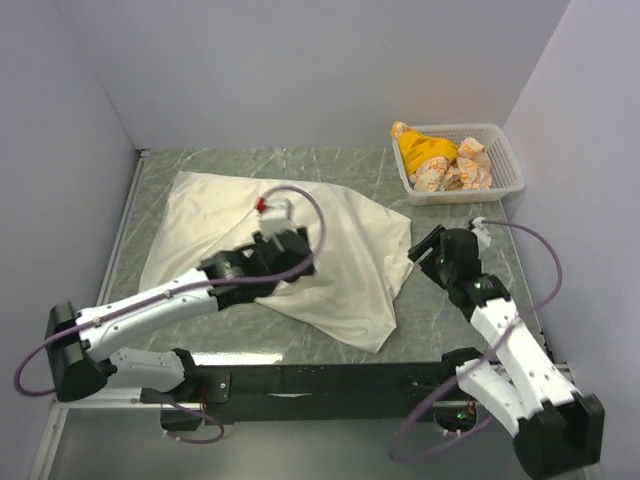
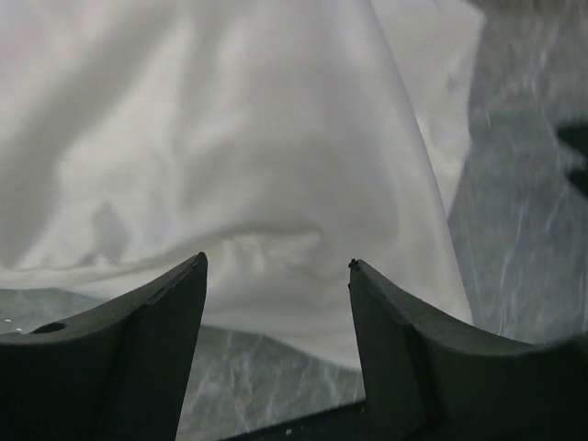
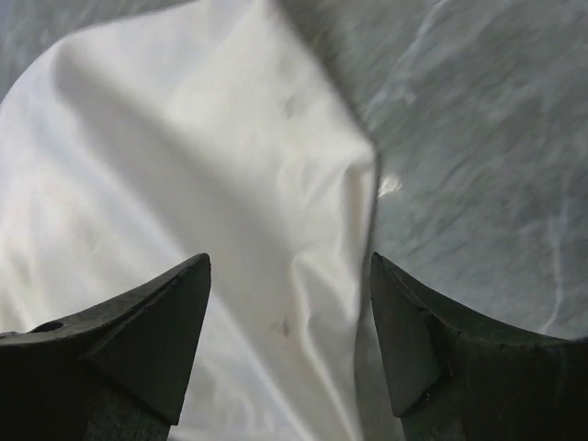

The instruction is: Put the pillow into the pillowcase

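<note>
Left claw (image 2: pixel 276 264) agape over pillowcase (image 2: pixel 230 138)

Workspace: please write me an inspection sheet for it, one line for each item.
Surface: grey marbled table.
Job's things: pillowcase spread out and wrinkled in the middle; pillow not seen on its own, cannot tell if it is inside.
Clutter: white basket at the far right, holding yellow and patterned cloths.
Grippers: left pincer open over the pillowcase; right pincer open at its right edge; neither holds anything.
Cables: purple cables loop from both arms.
Surroundings: plain pale walls.
</note>
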Robot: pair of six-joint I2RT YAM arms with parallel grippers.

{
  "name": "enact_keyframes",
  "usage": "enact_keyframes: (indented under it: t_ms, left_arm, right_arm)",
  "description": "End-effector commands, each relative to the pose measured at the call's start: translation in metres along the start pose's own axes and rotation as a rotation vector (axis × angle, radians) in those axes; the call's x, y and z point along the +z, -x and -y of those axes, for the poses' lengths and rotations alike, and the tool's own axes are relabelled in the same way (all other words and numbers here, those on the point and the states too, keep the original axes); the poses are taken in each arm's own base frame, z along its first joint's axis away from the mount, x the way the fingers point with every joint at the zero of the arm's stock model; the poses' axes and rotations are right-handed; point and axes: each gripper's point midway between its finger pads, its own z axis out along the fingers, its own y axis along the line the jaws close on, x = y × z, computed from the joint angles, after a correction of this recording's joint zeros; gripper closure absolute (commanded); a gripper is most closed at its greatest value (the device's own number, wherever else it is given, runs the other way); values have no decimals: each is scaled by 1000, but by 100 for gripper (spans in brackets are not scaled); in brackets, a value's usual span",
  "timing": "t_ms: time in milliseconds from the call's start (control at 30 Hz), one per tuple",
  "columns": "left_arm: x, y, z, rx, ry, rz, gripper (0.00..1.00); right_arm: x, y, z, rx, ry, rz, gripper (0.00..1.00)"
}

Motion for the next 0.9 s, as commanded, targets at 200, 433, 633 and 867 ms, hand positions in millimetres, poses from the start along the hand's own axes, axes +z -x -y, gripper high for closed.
enact_keyframes:
  t_ms: [200,433,633,867]
  left_arm:
    - [-28,-152,128,497,-199,-104,20]
    - [-16,-205,180,597,-286,-136,14]
    - [6,-222,188,647,-241,-126,14]
    - [30,-229,174,618,-150,-128,23]
  right_arm:
    - [82,69,20,130,-50,-27,25]
    - [83,84,34,236,38,-88,26]
    - [78,94,28,226,47,-72,26]
    - [76,102,26,211,43,-57,26]
